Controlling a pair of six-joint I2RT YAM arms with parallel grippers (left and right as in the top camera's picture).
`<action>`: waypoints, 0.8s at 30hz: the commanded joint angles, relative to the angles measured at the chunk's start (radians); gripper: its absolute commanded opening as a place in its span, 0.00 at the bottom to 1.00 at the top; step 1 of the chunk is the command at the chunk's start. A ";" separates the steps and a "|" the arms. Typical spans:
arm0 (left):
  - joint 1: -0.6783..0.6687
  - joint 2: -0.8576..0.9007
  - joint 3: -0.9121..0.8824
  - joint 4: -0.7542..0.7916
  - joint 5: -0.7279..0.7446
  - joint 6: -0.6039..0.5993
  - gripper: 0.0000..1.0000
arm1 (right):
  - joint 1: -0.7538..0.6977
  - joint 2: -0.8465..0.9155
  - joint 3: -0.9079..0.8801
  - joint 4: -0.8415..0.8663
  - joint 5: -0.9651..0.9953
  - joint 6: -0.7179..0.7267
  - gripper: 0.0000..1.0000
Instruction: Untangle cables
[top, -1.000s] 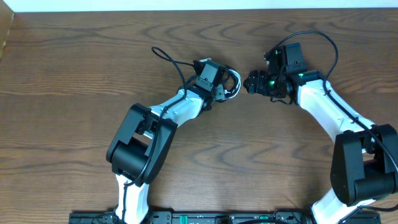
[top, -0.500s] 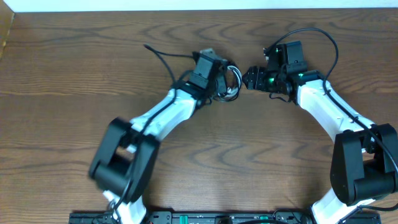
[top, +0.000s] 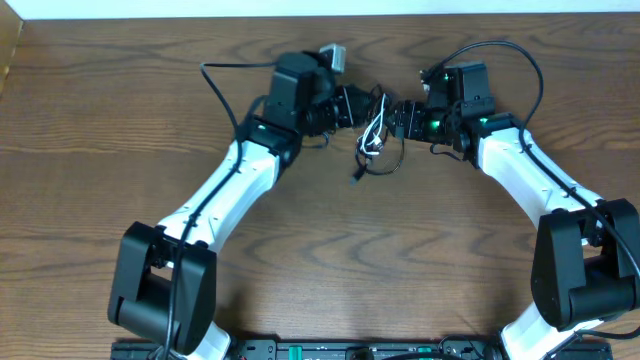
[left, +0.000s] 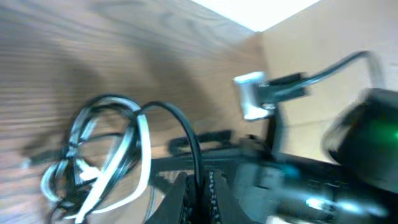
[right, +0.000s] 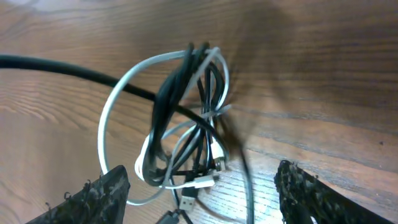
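The black and white cables are wound together in one bundle between the two grippers. In the left wrist view my left gripper is shut on a strand of the black cable, which arcs up and over to the bundle. The left gripper sits just left of the bundle in the overhead view. My right gripper stands open just right of it. From the right wrist, the bundle hangs ahead of the open right gripper, with plug ends low between the fingers.
The wooden table carries both arms, and the bundle hangs above it. A loose black cable end trails below the bundle. A thicker black wire loops off the left arm, another off the right arm. The table's far edge runs close behind.
The left gripper has shut on the black cable. The left arm has swung up toward the far edge, pulling the bundle with it. The right arm has barely moved.
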 joint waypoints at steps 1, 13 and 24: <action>0.040 -0.001 0.007 0.061 0.216 -0.079 0.07 | 0.006 0.009 0.003 0.008 -0.017 0.005 0.72; 0.092 -0.003 0.007 0.401 0.388 -0.277 0.07 | -0.007 0.009 0.003 0.059 -0.005 -0.006 0.71; 0.092 -0.005 0.008 0.475 0.346 -0.417 0.07 | -0.007 0.009 0.003 0.213 -0.123 -0.028 0.64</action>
